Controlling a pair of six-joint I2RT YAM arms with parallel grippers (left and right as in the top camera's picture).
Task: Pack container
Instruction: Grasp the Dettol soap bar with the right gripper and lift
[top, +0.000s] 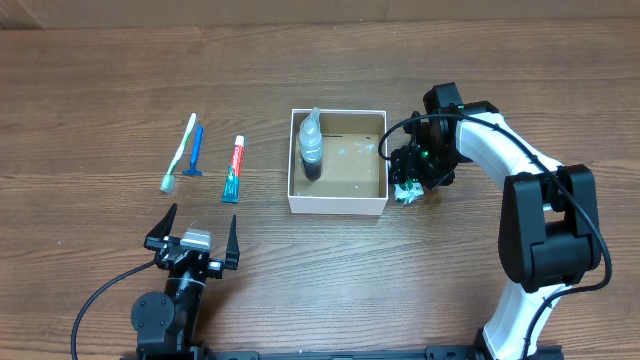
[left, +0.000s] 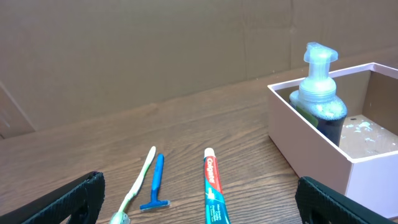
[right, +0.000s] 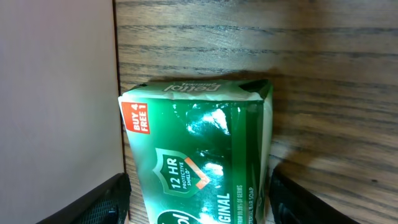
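Right gripper (right: 199, 190) open around soap pack (right: 198, 134) (green), beside container (top: 337, 206)

The green soap pack (right: 199, 155) is cut off at the bottom.

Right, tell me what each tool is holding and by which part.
Left tool: open, nothing held. Right tool straddles the long sides of the green soap pack beside the container; a firm grip cannot be told.

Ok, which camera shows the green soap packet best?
The right wrist view: the green soap packet fills it, label readable. Overhead shows just a green sliver in the right pincer, beside the container. The left wrist view misses it.
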